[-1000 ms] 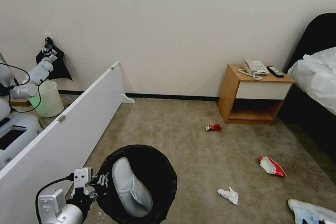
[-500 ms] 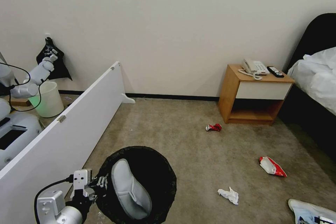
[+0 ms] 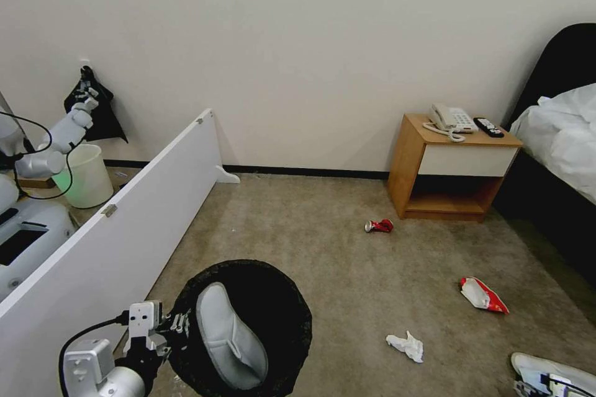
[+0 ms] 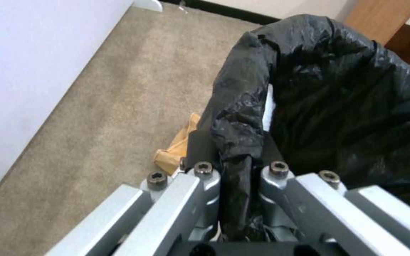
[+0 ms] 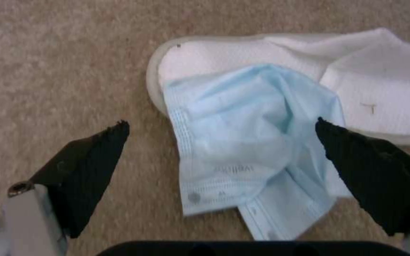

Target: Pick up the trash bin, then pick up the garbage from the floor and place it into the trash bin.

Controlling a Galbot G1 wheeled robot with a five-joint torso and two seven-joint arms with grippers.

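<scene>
A blue face mask lies on the floor [image 5: 62,71] directly between our spread right gripper [image 5: 221,142] fingers, draped over a slipper [image 5: 357,85], while our left gripper [image 4: 236,167] clamps the trash bin [image 4: 347,99] rim.

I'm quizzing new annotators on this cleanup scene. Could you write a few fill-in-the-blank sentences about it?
1. The left gripper is shut on the rim of the ____.
2. Inside the trash bin lies a white ____.
3. The open right gripper hangs over a blue face mask lying partly on a slipper on the ____.
4. The crushed red can lies nearest the wooden ____.

Missing words: trash bin; slipper; floor; nightstand
</scene>
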